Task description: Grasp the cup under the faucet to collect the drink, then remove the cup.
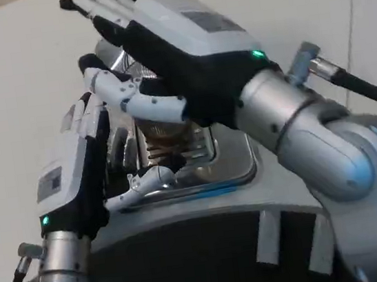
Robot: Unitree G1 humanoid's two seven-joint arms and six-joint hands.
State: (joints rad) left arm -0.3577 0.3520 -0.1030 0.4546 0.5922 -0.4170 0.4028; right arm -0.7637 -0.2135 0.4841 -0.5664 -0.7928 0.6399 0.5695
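Observation:
A brown ribbed cup [164, 143] stands on the steel drip tray [237, 166] of a drink dispenser, partly hidden behind my right hand. My left hand [74, 173] is upright just left of the cup, palm toward it and fingers pointing up. Its thumb [149, 182] reaches across in front of the cup's base, and a dark gap shows between palm and cup. My right hand [171, 60] hovers high over the cup and the back of the steel tray, fingers stretched out to the left and holding nothing. The faucet itself is hidden by this hand.
The dark space below the table's curved front edge fills the lower middle. My right forearm [328, 143] crosses the right side with a black cable [362, 87]. White table surface [7, 81] lies to the left and behind.

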